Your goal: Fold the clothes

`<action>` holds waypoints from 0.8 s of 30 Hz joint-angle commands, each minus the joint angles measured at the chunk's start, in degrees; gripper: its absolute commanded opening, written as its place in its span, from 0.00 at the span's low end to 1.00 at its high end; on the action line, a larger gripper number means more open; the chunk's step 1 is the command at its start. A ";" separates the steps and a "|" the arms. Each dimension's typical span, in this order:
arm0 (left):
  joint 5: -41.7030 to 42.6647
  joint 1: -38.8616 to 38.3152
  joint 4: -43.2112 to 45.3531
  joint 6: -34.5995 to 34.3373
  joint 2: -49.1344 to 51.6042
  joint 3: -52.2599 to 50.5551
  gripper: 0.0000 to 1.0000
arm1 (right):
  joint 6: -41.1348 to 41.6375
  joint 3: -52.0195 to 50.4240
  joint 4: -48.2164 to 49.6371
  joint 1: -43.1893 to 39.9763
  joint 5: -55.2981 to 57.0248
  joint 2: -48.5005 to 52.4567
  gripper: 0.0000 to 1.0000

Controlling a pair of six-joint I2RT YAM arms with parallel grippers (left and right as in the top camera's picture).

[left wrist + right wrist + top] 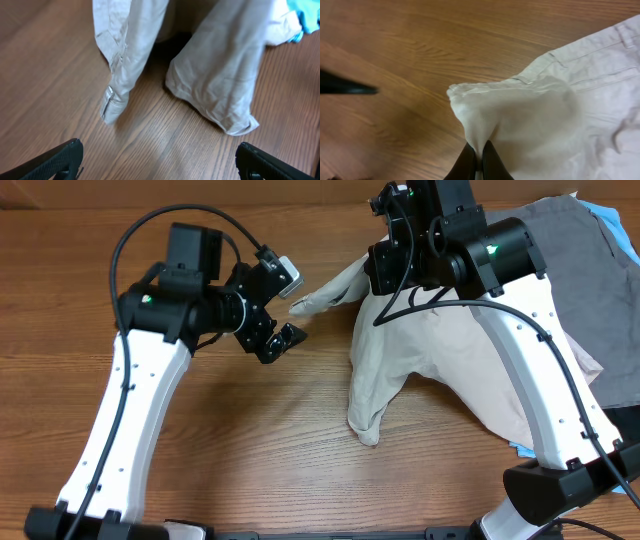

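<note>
The beige khaki shorts hang bunched at the table's middle right, lifted at the top. My right gripper is shut on a fold of the shorts and holds it above the wood; overhead it sits at the back centre. The shorts' two hanging ends show in the left wrist view, a waistband corner hanging above the table. My left gripper is open and empty, just left of the shorts, seen overhead. A grey garment and a light-blue one lie at the back right.
The wooden table runs left and front of the shorts. The right arm's white link crosses over the shorts. A blue cloth edge shows at the left wrist view's top right.
</note>
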 commanded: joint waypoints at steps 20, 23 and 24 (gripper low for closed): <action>8.61 -3.10 16.94 1.44 19.45 1.05 0.56 | -3.23 2.58 0.57 -0.09 -12.90 -1.03 0.04; 7.91 -2.97 17.42 0.90 19.21 1.27 0.04 | -3.23 2.58 0.72 -0.11 -12.81 -1.03 0.04; 7.45 -2.80 17.62 0.02 19.12 1.51 0.04 | -3.23 2.58 0.72 -0.24 -12.52 -1.03 0.04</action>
